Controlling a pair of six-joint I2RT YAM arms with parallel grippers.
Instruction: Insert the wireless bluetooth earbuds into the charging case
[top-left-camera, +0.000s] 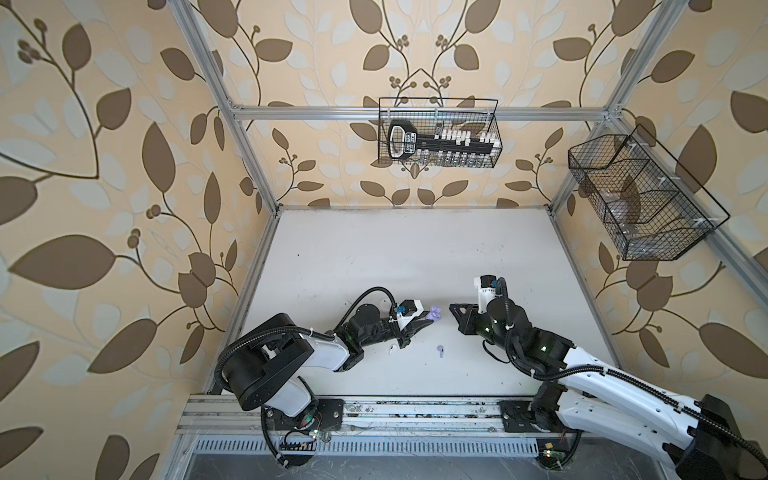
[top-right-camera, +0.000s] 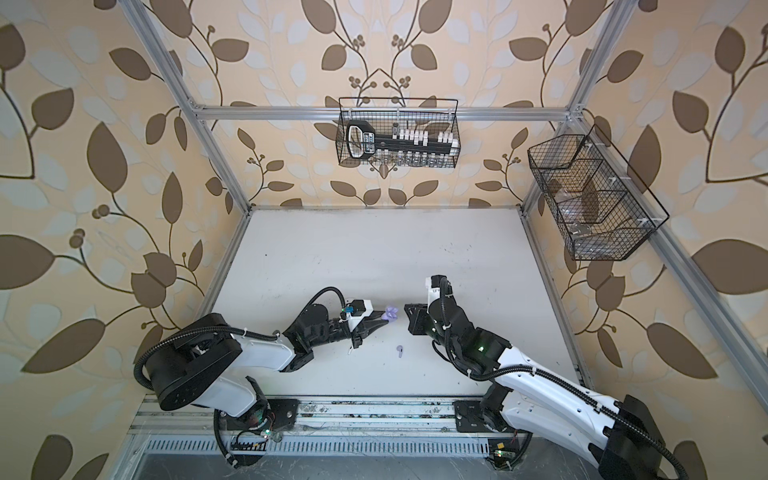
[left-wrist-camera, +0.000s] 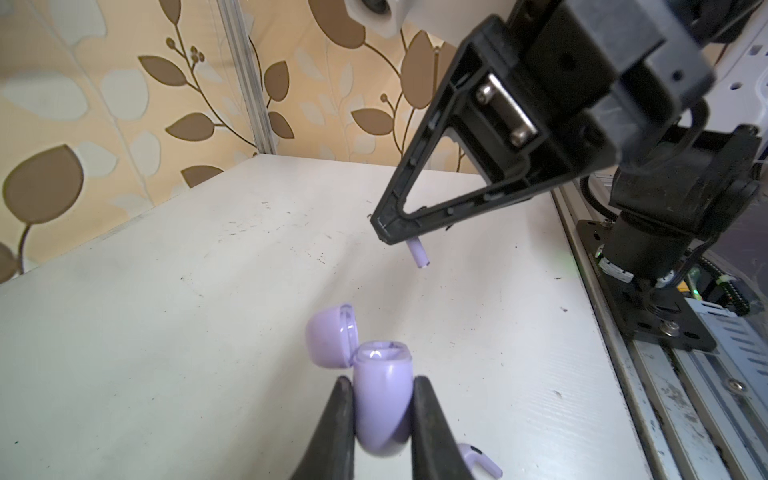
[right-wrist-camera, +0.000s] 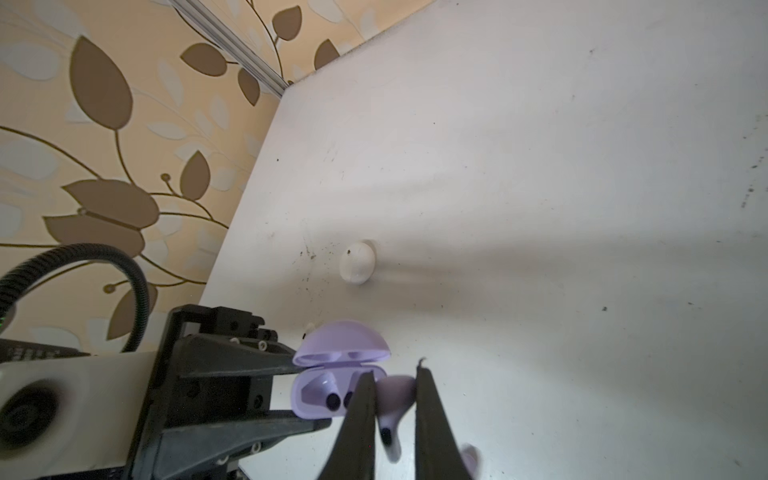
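Observation:
The lavender charging case (left-wrist-camera: 382, 399) hangs above the table with its lid (left-wrist-camera: 328, 340) swung open, and my left gripper (left-wrist-camera: 382, 382) is shut on its body. In both top views the case (top-left-camera: 435, 313) (top-right-camera: 391, 313) sits at the left gripper's (top-left-camera: 428, 318) tips. My right gripper (right-wrist-camera: 395, 374) is shut on a lavender earbud (right-wrist-camera: 392, 411), stem down, right beside the case's open mouth (right-wrist-camera: 328, 390). The right gripper (top-left-camera: 451, 307) faces the case from the right. A second lavender earbud (top-left-camera: 440, 351) and a white earbud (top-left-camera: 391, 350) lie loose on the table.
A white round case (right-wrist-camera: 357, 262) lies shut on the table beyond the left gripper. One wire basket (top-left-camera: 438, 133) hangs on the back wall and another (top-left-camera: 640, 195) on the right wall. An aluminium rail (top-left-camera: 415, 409) runs along the table's front edge.

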